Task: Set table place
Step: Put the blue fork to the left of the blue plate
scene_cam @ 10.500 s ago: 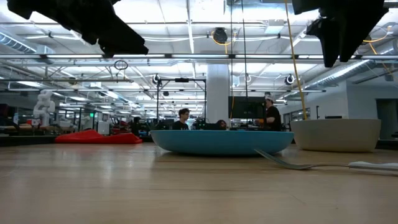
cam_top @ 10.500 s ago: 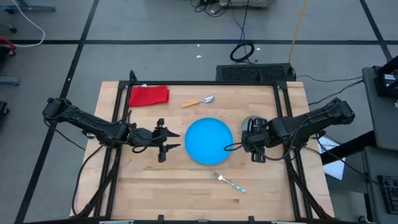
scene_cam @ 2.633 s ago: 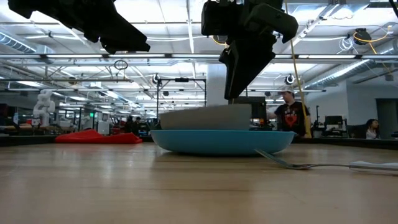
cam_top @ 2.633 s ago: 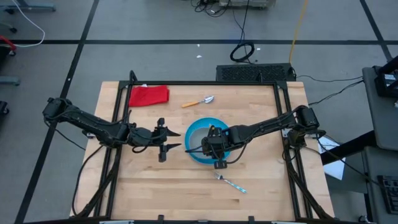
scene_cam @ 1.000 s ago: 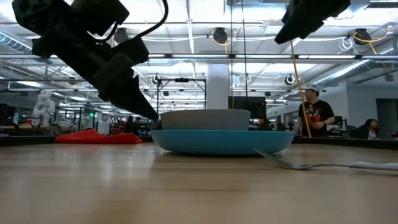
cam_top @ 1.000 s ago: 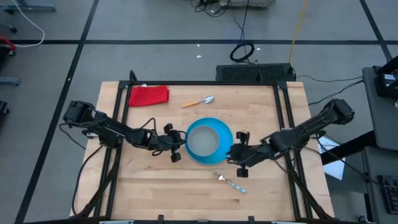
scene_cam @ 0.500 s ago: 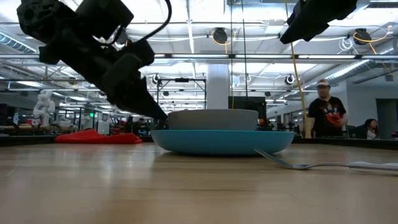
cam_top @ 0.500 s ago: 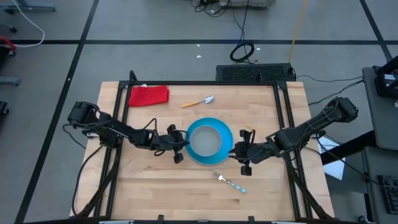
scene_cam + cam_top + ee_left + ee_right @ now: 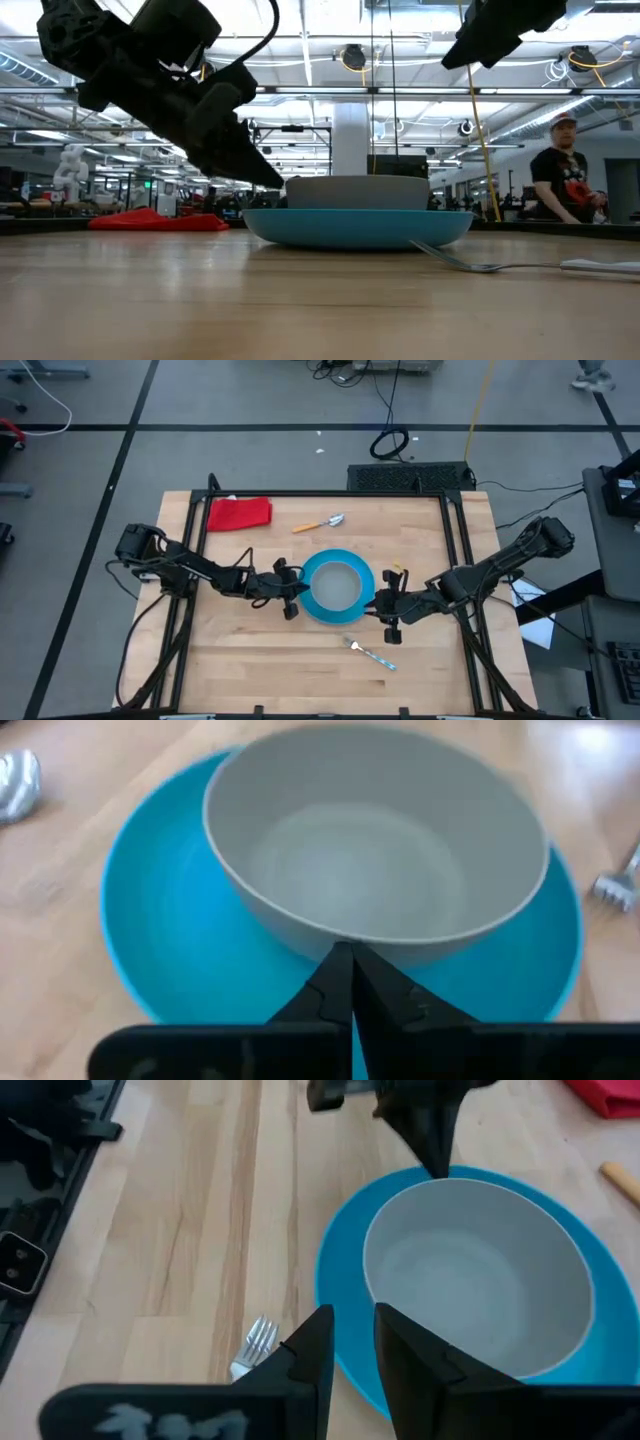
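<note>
A grey bowl [image 9: 338,585] [image 9: 357,192] stands upright on the round blue plate [image 9: 330,617] [image 9: 350,228] at the middle of the table. My left gripper [image 9: 300,588] [image 9: 345,955] is shut, its tips against the bowl's left side. My right gripper [image 9: 373,602] [image 9: 352,1315] hovers just right of the plate, above it, with a narrow gap between its fingers and nothing in it. The fork [image 9: 370,653] [image 9: 255,1342] lies on the wood near the plate's front. The orange-handled spoon [image 9: 320,523] lies behind the plate. My left gripper presses its shut fingertips [image 9: 280,182] against the bowl's outer wall [image 9: 345,935], just below the rim on the side toward the table's left. The fingers come from the table's left, slanting down. The bowl sits upright with its base on the plate.
A red cloth [image 9: 239,513] [image 9: 155,220] lies at the far left corner. A black frame [image 9: 190,550] edges the tabletop. Bare wood shows left of the plate and along the near edge. People move about in the room beyond the table.
My left gripper, now shut, has moved toward the table's right and well down against the bowl. The bowl has slid to the right across the plate, staying upright. The plate has kept its place.
</note>
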